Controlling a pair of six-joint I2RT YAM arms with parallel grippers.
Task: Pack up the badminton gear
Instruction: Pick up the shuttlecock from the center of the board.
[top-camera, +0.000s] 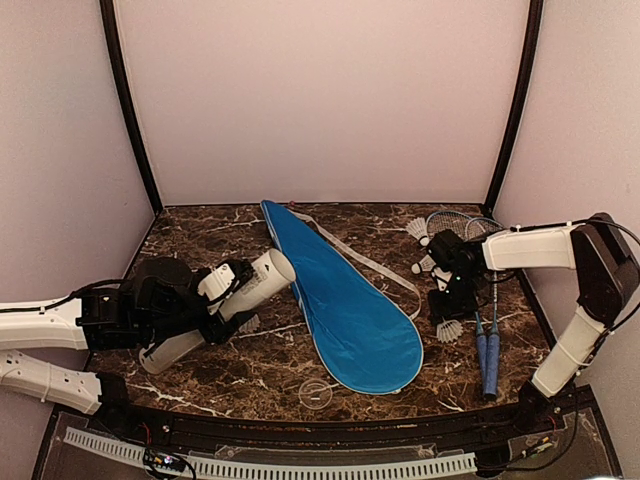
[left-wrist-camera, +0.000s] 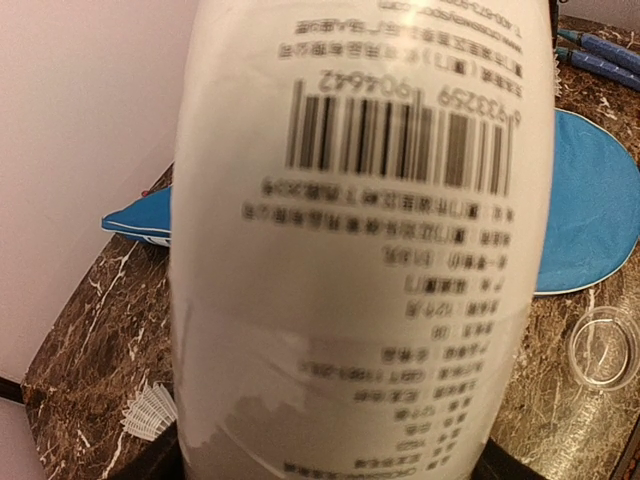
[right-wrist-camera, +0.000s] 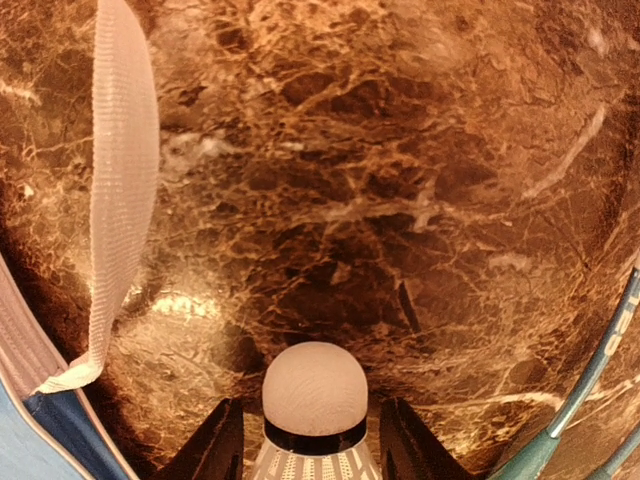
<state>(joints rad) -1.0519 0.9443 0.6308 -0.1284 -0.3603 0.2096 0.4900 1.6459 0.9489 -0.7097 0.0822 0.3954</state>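
Left gripper (top-camera: 228, 292): clamped across a long white tube with a printed barcode label (top-camera: 265, 278). The tube is tilted, its open end up and away from the gripper, toward the big blue racket-shaped fabric cover (top-camera: 350, 300). The label fills the left wrist view, with dark fingers (left-wrist-camera: 160, 462) just at the bottom corners.

A loose white feathered shuttlecock (top-camera: 248, 322) lies on the brown marble table (top-camera: 200, 235), just beside that gripper on its cover side. A clear round lid (top-camera: 316, 393) sits nearer the bases, by the wide end of the cover.

Right gripper (top-camera: 449, 308): its fingers (right-wrist-camera: 215, 445) bracket a white shuttlecock with a round cork tip (right-wrist-camera: 315, 395), cork pointing away from the wrist. I can't tell if the pads actually touch it.

The cover's white webbing strap (right-wrist-camera: 120, 190) is off to this gripper's left. Two thin rackets with blue handles (top-camera: 487, 350) lie just to its right. Two more shuttlecocks (top-camera: 418, 228) sit beyond it, toward the back wall.
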